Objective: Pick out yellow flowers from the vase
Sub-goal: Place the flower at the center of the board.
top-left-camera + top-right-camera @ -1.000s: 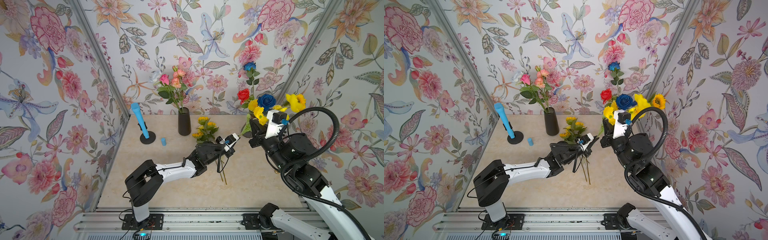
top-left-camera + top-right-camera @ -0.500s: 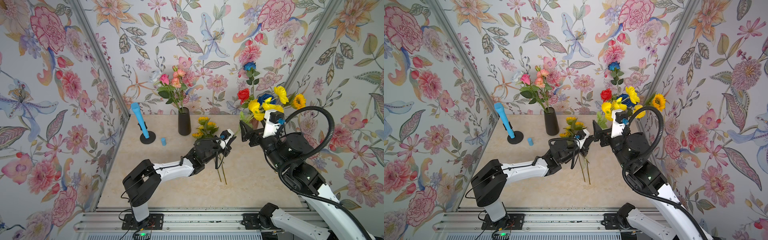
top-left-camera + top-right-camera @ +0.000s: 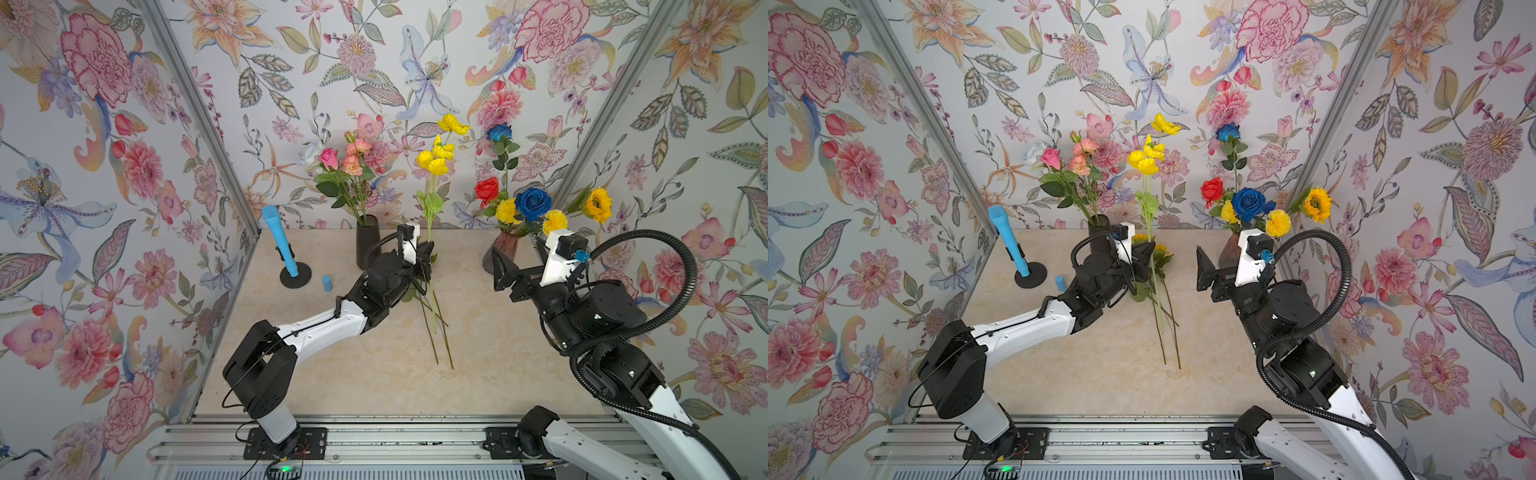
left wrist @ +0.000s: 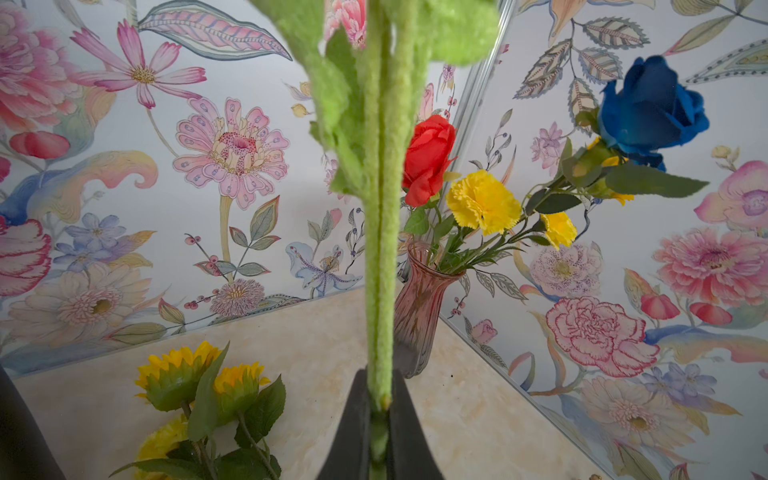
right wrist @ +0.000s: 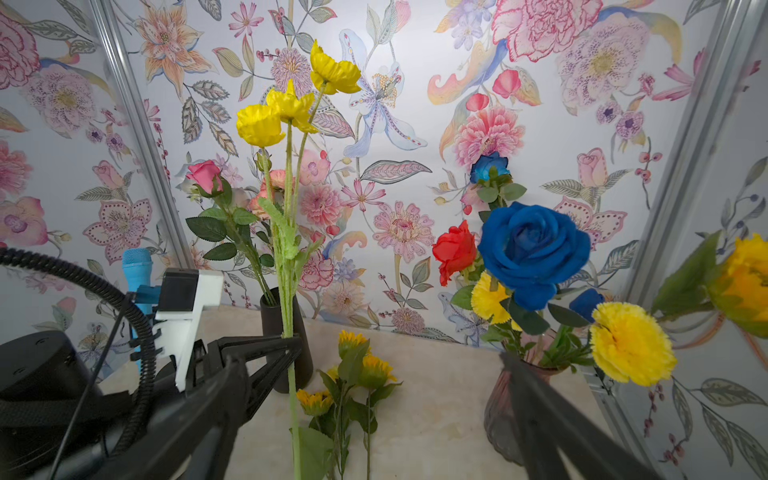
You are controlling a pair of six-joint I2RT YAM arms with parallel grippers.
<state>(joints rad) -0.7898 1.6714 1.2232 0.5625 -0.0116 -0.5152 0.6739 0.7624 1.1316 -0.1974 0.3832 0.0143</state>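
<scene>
Left gripper clamped yellow poppy stem upright; right gripper gaped wide, empty, beside pink vase.

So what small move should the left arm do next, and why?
Probably lower the poppy stem and lay it beside the sunflowers on the table. The left gripper is shut on the stem and holds it upright, the right gripper is open and apart from it, and the sunflowers already lie flat there.
</scene>
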